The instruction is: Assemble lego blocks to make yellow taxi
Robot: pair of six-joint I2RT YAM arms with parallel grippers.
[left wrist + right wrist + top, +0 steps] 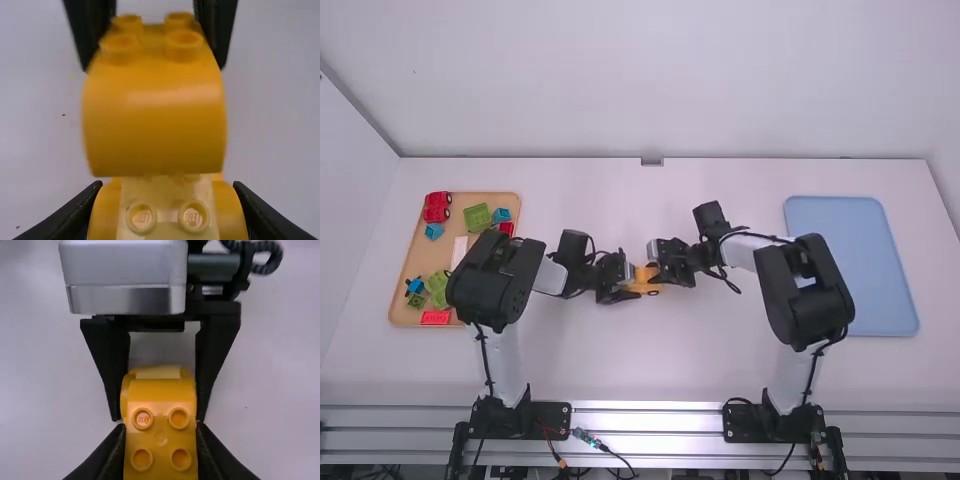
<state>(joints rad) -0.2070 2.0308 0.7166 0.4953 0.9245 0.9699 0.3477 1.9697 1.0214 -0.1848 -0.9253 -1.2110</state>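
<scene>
your left gripper (166,192) is clamping yellow base (105,212), right gripper (160,426) curved yellow block (155,125); both seeming light, rigid, suiting side holds.

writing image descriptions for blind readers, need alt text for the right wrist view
The right pincer grips a curved yellow block with four studs, close to a yellow-and-cream piece held in the left pincer, with the white table behind.

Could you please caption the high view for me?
Taxi in the making: left gripper and right gripper hold yellow blocks, face to face.
</scene>
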